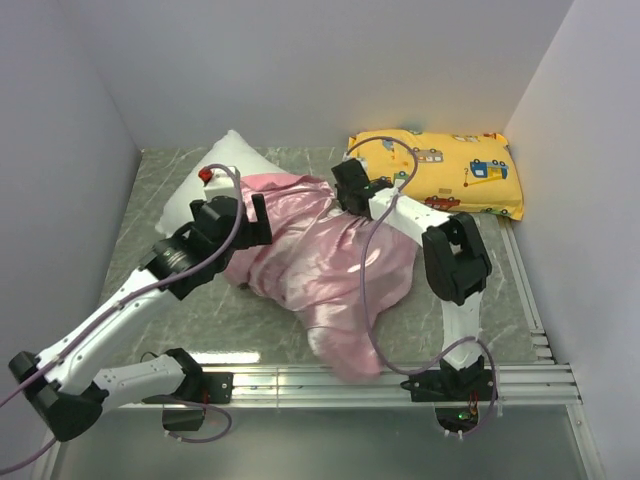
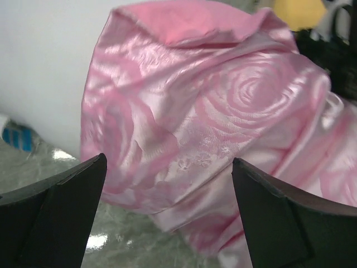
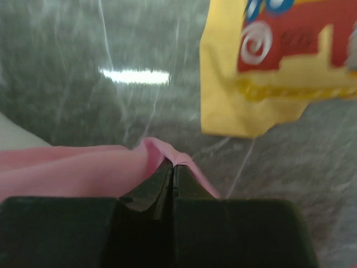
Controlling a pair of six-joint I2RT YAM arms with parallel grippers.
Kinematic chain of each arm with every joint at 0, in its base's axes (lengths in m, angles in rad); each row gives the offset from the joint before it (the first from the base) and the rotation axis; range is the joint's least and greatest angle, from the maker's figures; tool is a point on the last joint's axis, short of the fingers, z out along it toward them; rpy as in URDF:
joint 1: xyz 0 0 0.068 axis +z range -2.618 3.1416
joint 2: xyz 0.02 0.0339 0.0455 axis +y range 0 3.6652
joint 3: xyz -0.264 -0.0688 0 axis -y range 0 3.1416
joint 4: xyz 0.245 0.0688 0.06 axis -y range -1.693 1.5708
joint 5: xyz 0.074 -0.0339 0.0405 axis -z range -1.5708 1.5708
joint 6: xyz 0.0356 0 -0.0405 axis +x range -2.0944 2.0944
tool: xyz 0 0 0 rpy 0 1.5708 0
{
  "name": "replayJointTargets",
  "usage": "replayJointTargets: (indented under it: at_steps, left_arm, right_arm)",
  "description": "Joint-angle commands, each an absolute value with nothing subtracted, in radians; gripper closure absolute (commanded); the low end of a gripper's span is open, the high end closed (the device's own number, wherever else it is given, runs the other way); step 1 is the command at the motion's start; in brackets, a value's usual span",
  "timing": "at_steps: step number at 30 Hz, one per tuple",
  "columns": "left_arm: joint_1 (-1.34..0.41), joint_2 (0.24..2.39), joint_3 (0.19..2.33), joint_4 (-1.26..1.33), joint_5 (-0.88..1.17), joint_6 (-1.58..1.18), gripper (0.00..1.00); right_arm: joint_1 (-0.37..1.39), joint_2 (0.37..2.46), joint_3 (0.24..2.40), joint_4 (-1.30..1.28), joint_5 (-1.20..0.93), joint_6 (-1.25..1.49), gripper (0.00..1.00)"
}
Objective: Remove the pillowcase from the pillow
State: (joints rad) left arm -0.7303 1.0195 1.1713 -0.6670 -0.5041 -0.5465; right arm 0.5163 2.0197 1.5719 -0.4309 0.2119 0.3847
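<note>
The shiny pink pillowcase [image 1: 330,270] lies bunched across the middle of the table and still covers most of the white pillow [image 1: 215,170], whose bare corner sticks out at the back left. My left gripper [image 1: 258,220] is open at the pillowcase's left side; in the left wrist view the rose-patterned satin [image 2: 223,128] fills the space ahead of my spread fingers [image 2: 67,201]. My right gripper [image 1: 345,185] is shut on the pillowcase's matte pink edge [image 3: 150,153] near the back of the table.
A yellow vehicle-print pillow [image 1: 445,172] lies at the back right; its corner [image 3: 268,72] shows just beyond my right gripper. White walls close the left, back and right. A metal rail [image 1: 400,378] runs along the front edge.
</note>
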Motion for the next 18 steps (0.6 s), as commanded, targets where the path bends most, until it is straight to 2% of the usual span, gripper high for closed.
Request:
replayJointTargets:
  at_steps: [1, 3, 4, 5, 8, 9, 11, 12, 13, 15, 16, 18]
  left_arm:
    - [-0.675, 1.098, 1.124, -0.554, -0.660, -0.598, 0.01]
    - [-0.629, 1.124, 1.111, -0.508, -0.626, -0.612, 0.01]
    - [-0.620, 1.135, 1.101, -0.486, -0.608, -0.608, 0.01]
    - [-0.605, 1.138, 1.086, -0.470, -0.563, -0.604, 0.01]
    - [-0.591, 1.152, 1.060, -0.417, -0.493, -0.607, 0.01]
    - [-0.589, 1.155, 1.052, -0.407, -0.451, -0.614, 0.01]
    - [-0.589, 1.167, 1.025, -0.368, -0.396, -0.624, 0.11]
    - [-0.591, 1.170, 1.017, -0.356, -0.337, -0.643, 0.17]
    - [-0.592, 1.175, 1.008, -0.342, -0.301, -0.652, 0.35]
    - [-0.598, 1.170, 0.982, -0.301, -0.232, -0.693, 0.62]
    - [-0.604, 1.158, 0.974, -0.285, -0.178, -0.704, 0.82]
    - [-0.641, 1.151, 0.968, -0.253, -0.146, -0.738, 0.93]
  right_arm:
    - [0.571, 1.949, 1.549, -0.413, 0.196, 0.391, 1.00]
    - [0.572, 1.912, 1.548, -0.420, 0.224, 0.382, 1.00]
    - [0.571, 1.872, 1.549, -0.439, 0.232, 0.370, 0.97]
    - [0.571, 1.849, 1.552, -0.445, 0.241, 0.365, 0.82]
    - [0.571, 1.747, 1.558, -0.472, 0.250, 0.359, 0.51]
    - [0.571, 1.723, 1.562, -0.482, 0.256, 0.359, 0.46]
    - [0.571, 1.649, 1.580, -0.518, 0.256, 0.364, 0.38]
    - [0.574, 1.623, 1.580, -0.528, 0.250, 0.367, 0.36]
    - [0.572, 1.570, 1.578, -0.550, 0.244, 0.374, 0.35]
    - [0.584, 1.510, 1.551, -0.567, 0.241, 0.383, 0.33]
    - [0.595, 1.447, 1.533, -0.575, 0.238, 0.390, 0.33]
    - [0.649, 1.382, 1.450, -0.571, 0.233, 0.403, 0.31]
